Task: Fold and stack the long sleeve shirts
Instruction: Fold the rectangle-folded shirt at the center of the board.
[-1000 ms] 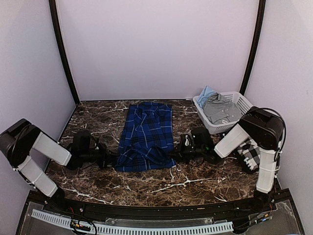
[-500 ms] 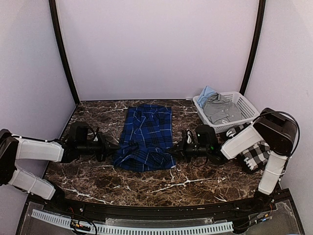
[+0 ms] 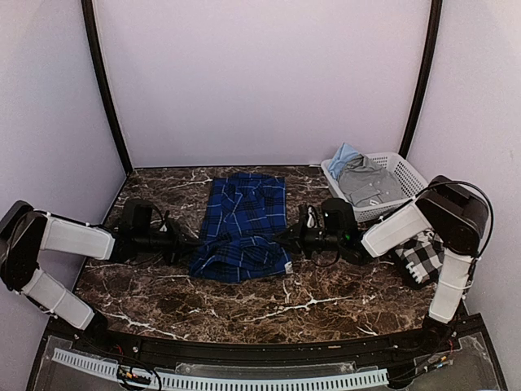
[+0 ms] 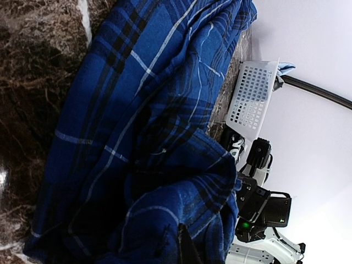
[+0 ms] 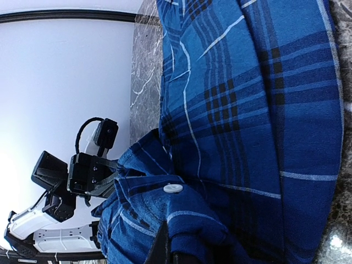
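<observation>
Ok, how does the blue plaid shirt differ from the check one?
The blue plaid shirt lies lengthwise mid-table; the black-and-white check shirt sits crumpled at the right edge. The left gripper and right gripper pinch the blue one's near end; neither holds the check one. Both are patterned cloth.

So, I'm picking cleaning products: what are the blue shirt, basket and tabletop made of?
Blue shirt: soft woven cloth, matte, probably cotton; it creases and bunches. Basket: rigid white plastic, perforated walls. Tabletop: glossy brown marble or a laminate copy, white veins.
</observation>
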Action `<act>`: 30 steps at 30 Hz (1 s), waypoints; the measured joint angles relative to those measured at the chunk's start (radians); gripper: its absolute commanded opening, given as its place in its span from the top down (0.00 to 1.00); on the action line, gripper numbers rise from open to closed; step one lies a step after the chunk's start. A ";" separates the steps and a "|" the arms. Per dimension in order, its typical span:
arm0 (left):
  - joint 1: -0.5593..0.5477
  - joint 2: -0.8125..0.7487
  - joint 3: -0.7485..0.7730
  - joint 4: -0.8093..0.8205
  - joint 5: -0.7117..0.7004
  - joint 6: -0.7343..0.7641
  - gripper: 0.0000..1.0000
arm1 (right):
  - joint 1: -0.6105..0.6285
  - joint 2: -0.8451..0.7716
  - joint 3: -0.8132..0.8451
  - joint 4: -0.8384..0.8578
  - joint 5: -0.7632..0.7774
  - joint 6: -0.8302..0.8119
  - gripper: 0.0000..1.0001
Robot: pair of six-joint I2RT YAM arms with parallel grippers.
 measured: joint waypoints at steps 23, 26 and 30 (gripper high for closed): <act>0.018 0.190 0.011 0.089 0.085 0.066 0.79 | -0.006 0.030 -0.091 0.043 0.013 0.039 0.95; 0.020 0.190 0.018 0.081 0.086 0.079 0.60 | -0.006 0.029 -0.092 0.046 0.017 0.036 0.76; 0.024 0.184 0.052 0.041 0.083 0.125 0.43 | -0.007 0.013 -0.107 0.044 0.025 0.035 0.60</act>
